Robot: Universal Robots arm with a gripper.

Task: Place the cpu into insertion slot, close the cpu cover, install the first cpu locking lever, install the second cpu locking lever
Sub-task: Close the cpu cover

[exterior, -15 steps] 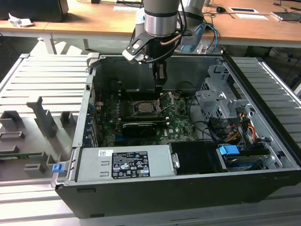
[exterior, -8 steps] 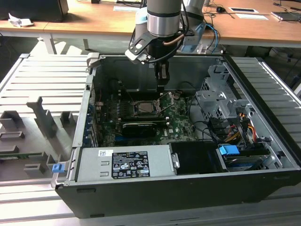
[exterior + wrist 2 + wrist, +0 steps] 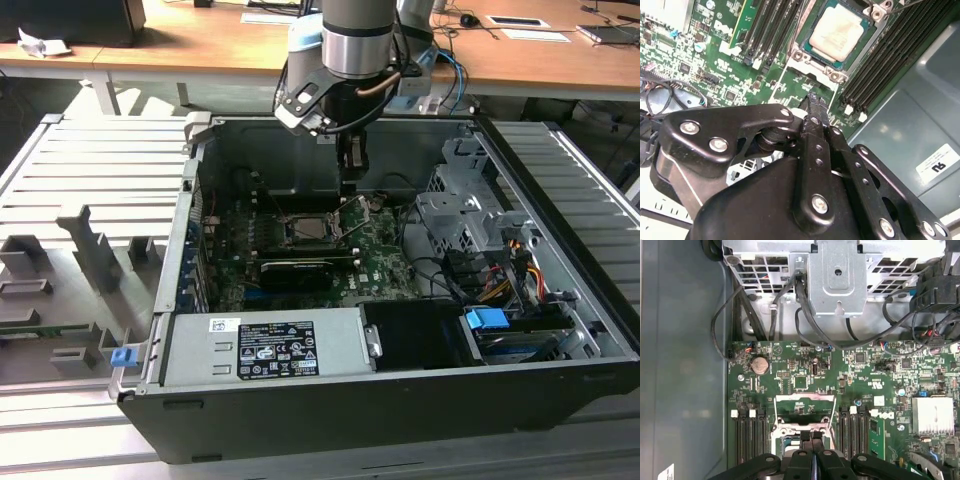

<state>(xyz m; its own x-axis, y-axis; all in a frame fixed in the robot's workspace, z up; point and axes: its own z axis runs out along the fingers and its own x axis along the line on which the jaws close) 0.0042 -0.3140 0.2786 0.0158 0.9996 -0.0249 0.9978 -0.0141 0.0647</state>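
The cpu (image 3: 837, 32), silver-tan face up, lies in the insertion slot (image 3: 866, 37) between rows of black memory slots. The cpu cover (image 3: 805, 409), a silver frame with a window, appears swung back off the chip, just past my fingertips in the first wrist view. My gripper (image 3: 812, 100) (image 3: 812, 442) hovers low over the socket's hinge end with its black fingers pressed together and nothing between them. In the exterior view the gripper (image 3: 352, 170) hangs inside the open computer case, just behind the socket (image 3: 296, 238). Thin lever rods (image 3: 351, 213) stand up beside the socket.
A silver drive cage (image 3: 837, 280) with black cables lies beyond the cover. A long black card (image 3: 297, 272) sits in front of the socket, a power supply box (image 3: 265, 345) at the case front. The case walls (image 3: 560, 220) enclose the board. A finned heatsink (image 3: 932, 415) stands nearby.
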